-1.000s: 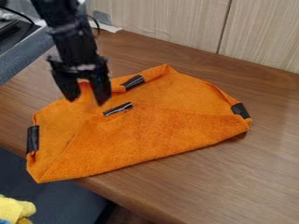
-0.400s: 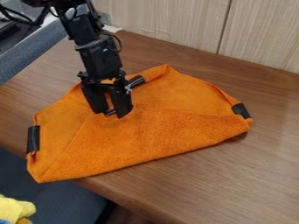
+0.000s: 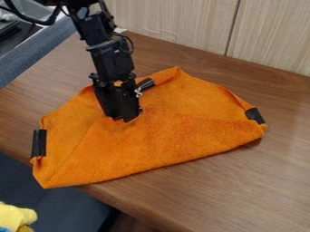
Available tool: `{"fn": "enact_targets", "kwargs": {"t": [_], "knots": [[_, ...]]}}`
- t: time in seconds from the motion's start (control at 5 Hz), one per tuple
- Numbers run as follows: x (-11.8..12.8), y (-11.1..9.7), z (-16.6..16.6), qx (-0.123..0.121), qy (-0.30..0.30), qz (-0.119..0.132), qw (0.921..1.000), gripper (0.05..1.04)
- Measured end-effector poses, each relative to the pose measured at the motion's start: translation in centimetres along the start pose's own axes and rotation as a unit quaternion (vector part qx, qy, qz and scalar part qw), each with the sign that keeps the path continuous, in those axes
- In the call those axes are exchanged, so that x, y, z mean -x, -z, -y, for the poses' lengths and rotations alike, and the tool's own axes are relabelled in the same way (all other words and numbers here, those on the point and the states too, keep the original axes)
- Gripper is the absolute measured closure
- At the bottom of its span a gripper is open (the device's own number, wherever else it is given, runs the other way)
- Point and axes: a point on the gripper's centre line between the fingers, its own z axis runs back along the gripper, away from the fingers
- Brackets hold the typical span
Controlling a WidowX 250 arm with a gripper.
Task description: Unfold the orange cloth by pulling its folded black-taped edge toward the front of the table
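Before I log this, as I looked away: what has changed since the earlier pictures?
The gripper moved rightward and down in view, to the middle of the orange cloth; its fingers closed, apparently pinching it. The cloth shifted slightly right. Its folded shape and the yellow item at lower left stayed as they were.

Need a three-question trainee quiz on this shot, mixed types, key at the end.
1. Multiple choice: the black two-finger gripper is down at which thing?
(a) the pale wood-grain panel
(b) the folded orange cloth
(c) the soft yellow item in the lower left corner

2. True or false: the gripper's two fingers are spread wide apart.

3. Fill in: at the cloth's edge toward the picture's left sits a narrow, smooth strip that is ____ in colour.

Key: 1 b; 2 false; 3 black
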Motion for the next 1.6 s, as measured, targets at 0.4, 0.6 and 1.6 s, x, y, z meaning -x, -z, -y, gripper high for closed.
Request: {"fn": "enact_targets", "kwargs": {"t": [0.4, 0.6, 1.6], "knots": [[0.0, 0.0, -0.1, -0.002, 0.002, 0.0, 1.0, 0.931], [0.0, 0.0, 0.0, -0.002, 0.003, -0.001, 1.0, 1.02], [1.4, -1.3, 6.9, -0.017, 0.12, 0.005, 0.9927, 1.03]]}}
